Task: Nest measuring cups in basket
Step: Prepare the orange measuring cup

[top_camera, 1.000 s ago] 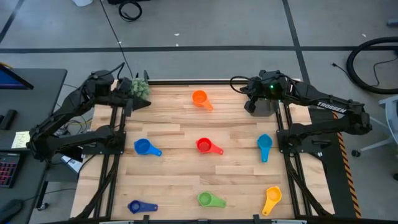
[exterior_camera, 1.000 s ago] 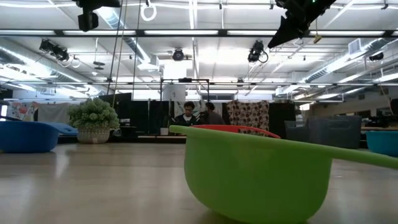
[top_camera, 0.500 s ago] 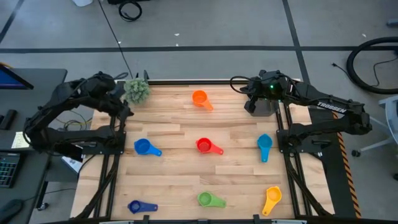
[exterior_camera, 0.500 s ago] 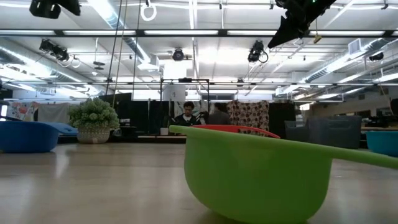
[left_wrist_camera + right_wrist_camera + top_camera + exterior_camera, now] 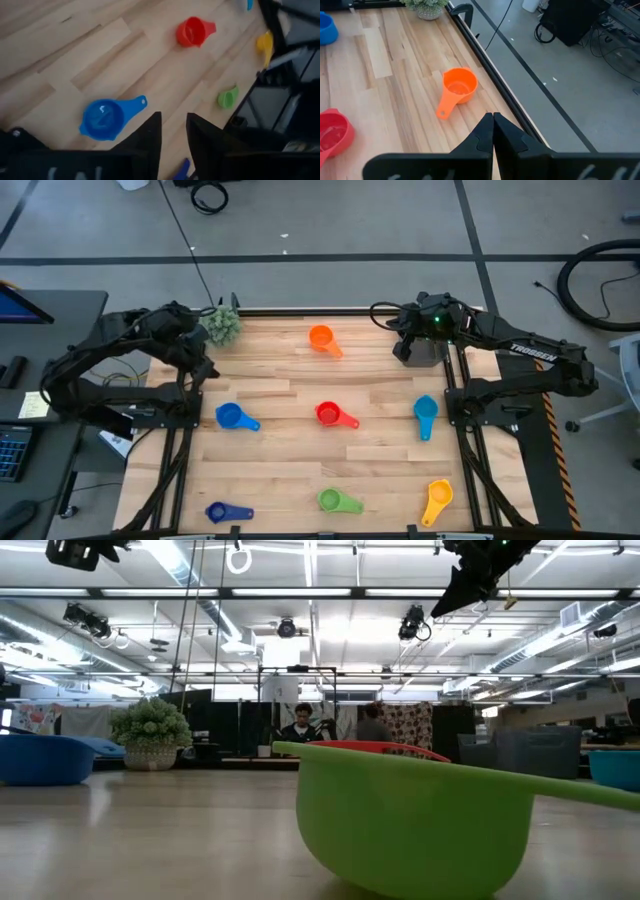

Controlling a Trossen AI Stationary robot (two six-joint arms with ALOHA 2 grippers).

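Seven measuring cups lie apart on the wooden table: orange (image 5: 320, 337) at the far middle, blue (image 5: 234, 417), red (image 5: 333, 415), light blue (image 5: 425, 415), dark blue (image 5: 226, 512), green (image 5: 337, 501) and yellow (image 5: 437, 499). The dark grey basket (image 5: 432, 355) stands at the far right, partly under my right arm. My left gripper (image 5: 173, 120) hangs open above the table's left side, tipped down, with the blue cup (image 5: 105, 119) below it. My right gripper (image 5: 492, 117) hangs shut above the far right, pointing past the orange cup (image 5: 456, 87).
A fuzzy green plant ball (image 5: 222, 326) sits in the far left corner. Black frame rails (image 5: 180, 440) run along the table's left and right edges. The low view is filled by the green cup (image 5: 415, 825) close to the camera; people sit in the room behind.
My left gripper has drawn back from beside the plant ball toward the table's left and near side and has tipped downward. The plant and all cups stay where they were.
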